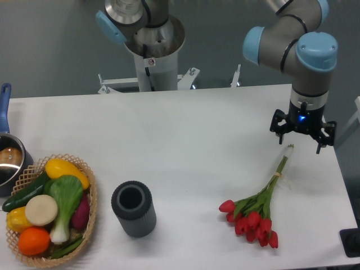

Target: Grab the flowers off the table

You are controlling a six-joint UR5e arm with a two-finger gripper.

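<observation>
Hovering gripper (302, 136) open – flowers (256, 212) | cylinder (133, 208) – basket (90, 194) well apart

A plain grey-green wall (50, 45) stands behind; lighting is even and soft.

Even, bright light falls from above onto my white tabletop (185, 140), which looks slightly washed out but without hard glare. Shadows are soft and short, pooling close under the dark cup (133, 208) and the basket (90, 225). Focus is mildly soft throughout.
</observation>
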